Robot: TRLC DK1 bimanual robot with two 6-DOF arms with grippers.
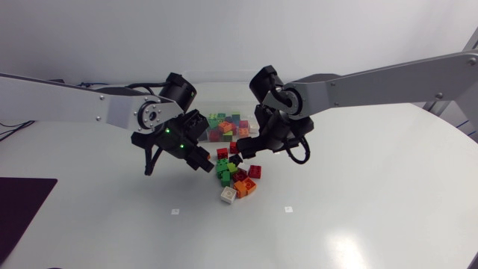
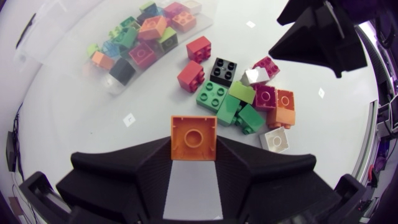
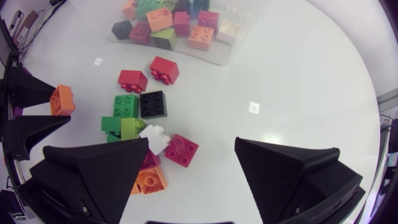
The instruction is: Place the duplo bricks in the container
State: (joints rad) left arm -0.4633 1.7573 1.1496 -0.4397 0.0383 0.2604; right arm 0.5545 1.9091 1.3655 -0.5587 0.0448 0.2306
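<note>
The left end effector (image 2: 194, 144) is closed on a small orange brick (image 2: 194, 134), one finger against each of two opposite flat sides, with its hollow underside facing the wrist camera. It holds the brick above the table (image 1: 358, 194), beside the loose pile and short of the clear container (image 1: 216, 93), which already has a heap of mixed bricks in it. The right end effector (image 3: 191, 142) hangs over the pile with its fingers spread wide and nothing between them. Below and ahead of it lie a magenta brick (image 3: 181, 150), a white brick (image 3: 154, 138), a black brick (image 3: 153, 104), green bricks (image 3: 126, 104) and two red bricks (image 3: 165, 68), several of them touching or leaning on each other. These pieces look like hard moulded plastic, so they are probably light, stiff and unlikely to break if dropped. Their glossy walls may be a little slippery. The best hold is probably square across two parallel side walls, low enough to miss the studs. A pinch on a corner or a tilted face could make a brick twist or pop out. Bricks that touch others seem likely to drag their neighbours, so the two red ones at the edge of the pile look like easier picks.
</note>
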